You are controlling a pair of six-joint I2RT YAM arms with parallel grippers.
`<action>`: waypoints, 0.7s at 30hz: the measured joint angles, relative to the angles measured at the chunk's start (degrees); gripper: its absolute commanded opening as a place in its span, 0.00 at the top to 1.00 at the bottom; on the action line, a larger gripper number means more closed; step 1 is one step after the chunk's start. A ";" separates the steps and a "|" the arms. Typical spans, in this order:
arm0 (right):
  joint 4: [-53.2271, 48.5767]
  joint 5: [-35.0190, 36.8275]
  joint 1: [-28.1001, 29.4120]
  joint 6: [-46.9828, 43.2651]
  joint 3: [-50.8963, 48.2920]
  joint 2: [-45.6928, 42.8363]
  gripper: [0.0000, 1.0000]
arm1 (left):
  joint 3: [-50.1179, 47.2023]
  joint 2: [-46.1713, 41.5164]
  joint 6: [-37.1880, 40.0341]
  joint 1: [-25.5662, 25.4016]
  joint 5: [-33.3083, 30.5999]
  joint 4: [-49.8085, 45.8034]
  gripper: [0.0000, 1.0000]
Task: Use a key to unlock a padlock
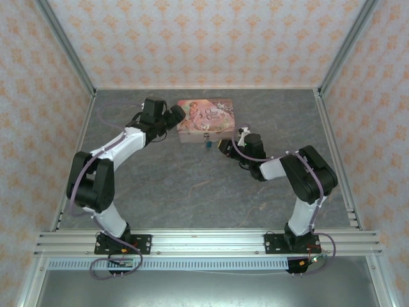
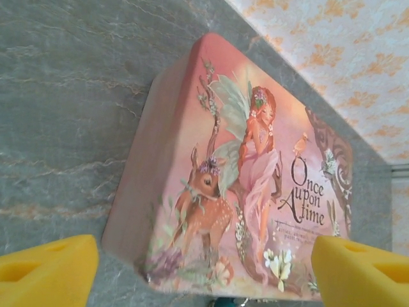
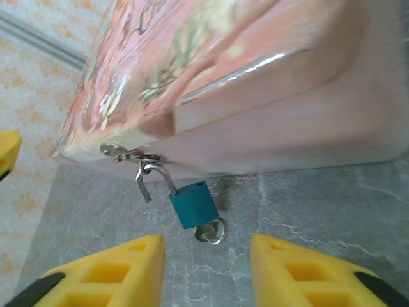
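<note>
The small blue-green padlock [image 3: 193,204] hangs from the hasp [image 3: 121,153] on the front of the pink illustrated tin [image 3: 255,109]. Its silver shackle [image 3: 151,179] stands swung open, free end loose. The key [image 3: 211,231] with its ring sits in the lock's underside. My right gripper [image 3: 204,272] is open just in front of the padlock, holding nothing. In the top view the padlock [image 1: 209,145] is a tiny blue dot between the tin [image 1: 206,119] and my right gripper [image 1: 227,146]. My left gripper [image 2: 204,268] is open over the tin's left end [image 2: 243,185], with the left gripper [image 1: 176,115] touching nothing visibly.
The grey marbled table [image 1: 192,185] has free room in front of the tin. Patterned walls with metal corner posts [image 1: 64,45] close in the back and both sides. A metal rail [image 1: 204,242] carries the arm bases at the near edge.
</note>
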 measured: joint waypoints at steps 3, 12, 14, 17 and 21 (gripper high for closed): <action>0.02 -1.01 -1.16 -1.07 -1.31 -2.03 0.45 | 4.46 4.22 2.10 0.31 1.07 -1.77 0.13; 2.23 -8.61 -1.62 -2.64 -1.20 -3.04 0.37 | 12.28 14.25 5.77 0.33 3.91 -5.22 0.18; 2.73 -9.40 -1.62 -2.64 -0.76 -2.43 0.37 | 12.15 15.45 6.12 0.33 3.91 -6.29 0.20; 2.71 -10.64 -1.62 -2.64 1.07 -0.72 0.36 | 11.56 15.74 6.23 0.33 4.26 -5.88 0.22; 2.71 -12.37 -1.62 -2.60 4.24 2.43 0.35 | 8.79 14.97 5.95 0.33 4.92 -2.64 0.24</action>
